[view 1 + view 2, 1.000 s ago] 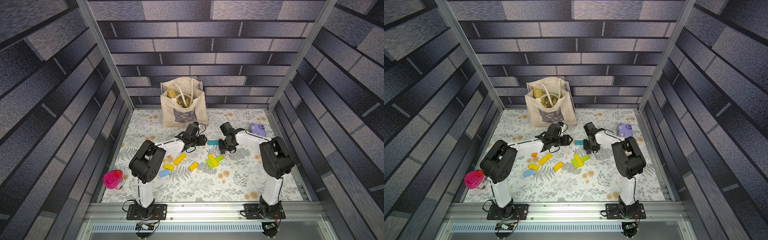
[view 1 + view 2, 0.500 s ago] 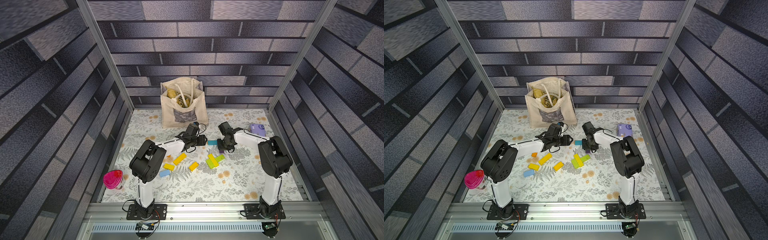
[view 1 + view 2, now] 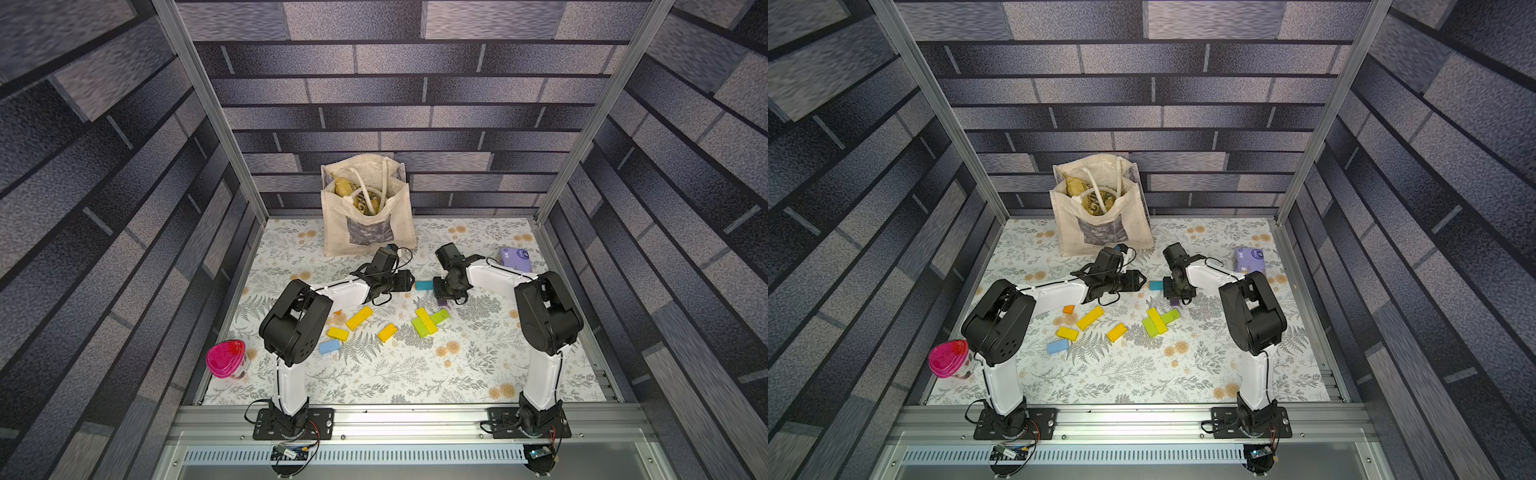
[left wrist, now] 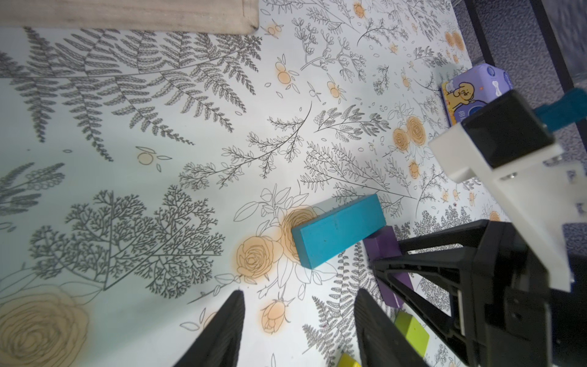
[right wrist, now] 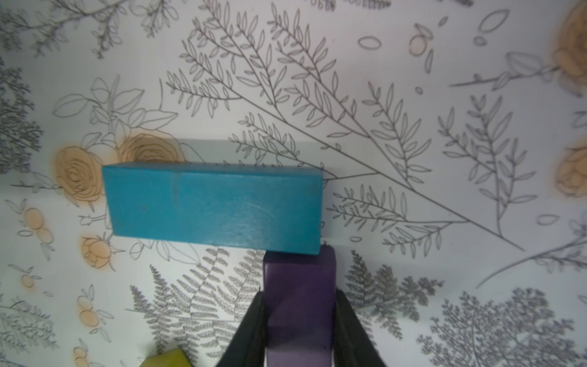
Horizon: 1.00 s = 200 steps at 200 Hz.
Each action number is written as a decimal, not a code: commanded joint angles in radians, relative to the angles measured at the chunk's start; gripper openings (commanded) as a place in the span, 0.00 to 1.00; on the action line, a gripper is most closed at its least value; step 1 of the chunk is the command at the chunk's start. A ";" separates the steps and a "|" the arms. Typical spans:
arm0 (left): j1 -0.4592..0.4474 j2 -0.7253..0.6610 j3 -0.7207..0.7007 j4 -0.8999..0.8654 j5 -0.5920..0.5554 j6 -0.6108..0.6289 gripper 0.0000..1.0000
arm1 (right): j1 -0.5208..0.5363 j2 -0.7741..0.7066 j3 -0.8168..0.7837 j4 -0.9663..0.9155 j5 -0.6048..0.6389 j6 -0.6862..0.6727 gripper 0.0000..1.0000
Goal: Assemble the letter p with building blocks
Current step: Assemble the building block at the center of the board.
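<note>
Furthest left of the building blocks, a light blue block (image 3: 330, 347) lies flat on the flowered table (image 3: 374, 382). Just beside it are a short yellow block (image 3: 337, 333), a long yellow block (image 3: 359, 318) and another short yellow one (image 3: 387, 332), with a small orange block (image 3: 1069, 309) close to the left arm. They all look like small, stiff, painted pieces. I'd guess they are light enough to skid if nudged, and smooth enough to slip from a loose pinch.

Next along, the left gripper (image 4: 298, 295) hangs low with its jaws well apart and nothing between them, pointed at the teal block (image 4: 338, 235). That block lies near the middle of the table.

Right of it, the right gripper (image 5: 299, 294) has its jaws closed on the purple block (image 5: 300, 270), gripping it across its narrow width on the two long sides. That seems the sensible hold for any of these pieces, since the flat faces sit square against the pads. The purple block's end sits up against one end of the teal block's long side. I can't tell whether they actually touch.

Nearer the front, a yellow block lies crossed over the lime green blocks (image 3: 424, 322). The top one would have to be lifted straight up so the rest don't drag along.

Far right, the purple tissue pack (image 3: 515, 259) sits well apart from everything
</note>
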 commanded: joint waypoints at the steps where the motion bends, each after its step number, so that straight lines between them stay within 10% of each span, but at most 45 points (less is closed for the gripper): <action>1: 0.007 0.014 0.022 -0.016 0.008 -0.009 0.58 | 0.013 0.043 0.000 -0.044 0.007 0.009 0.27; 200: 0.013 0.016 0.005 -0.004 0.011 -0.015 0.59 | 0.017 -0.123 -0.072 0.041 0.009 0.010 0.52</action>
